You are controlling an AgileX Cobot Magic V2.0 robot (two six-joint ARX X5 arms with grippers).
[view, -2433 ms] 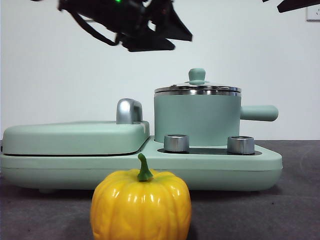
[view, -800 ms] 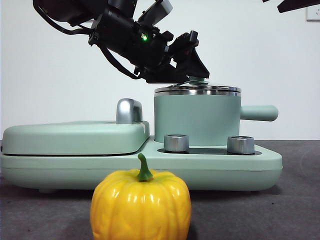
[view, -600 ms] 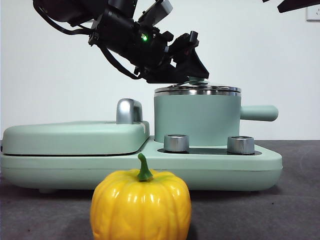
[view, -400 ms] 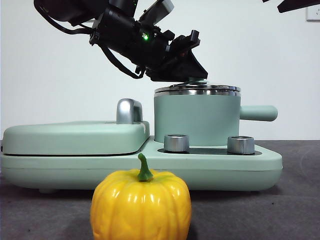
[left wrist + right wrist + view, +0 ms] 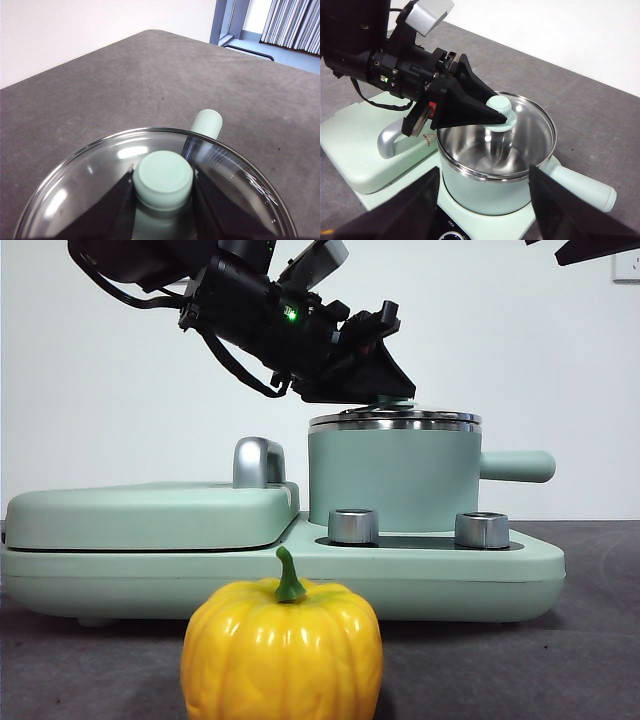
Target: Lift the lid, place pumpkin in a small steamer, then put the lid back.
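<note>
Left gripper (image 5: 385,390) is closed on the mint-green knob (image 5: 164,176) of the lid (image 5: 90,185), one black jaw pressed against each side of the knob (clear in the left wrist view). The lid is round clear glass with a shiny steel rim, and it sits level on the small steamer (image 5: 393,478), directly beneath the gripper. Through the glass in the right wrist view the steamer's bare steel inside shows. The steamer is a small mint-green cylinder with a steel rim; its stubby side handle (image 5: 517,466) sticks out away from the left arm's side. The arm slants down to the knob from the upper part of the front view, dark, with a small green light on it.

The pumpkin (image 5: 282,650) is on the dark table (image 5: 560,670), well below and in front of the left gripper, apart from it. It is glossy yellow-orange, ribbed, upright, with a short curved green stem (image 5: 288,577).

The steamer stands on a long mint-green appliance base (image 5: 280,575) with two silver knobs (image 5: 352,525) just below the pot. Beside the steamer lies a flat mint-green griddle cover (image 5: 150,515) with a chrome handle (image 5: 257,461).

Right gripper (image 5: 485,200) hangs off to the right of the steamer, jaws spread wide, holding nothing.
</note>
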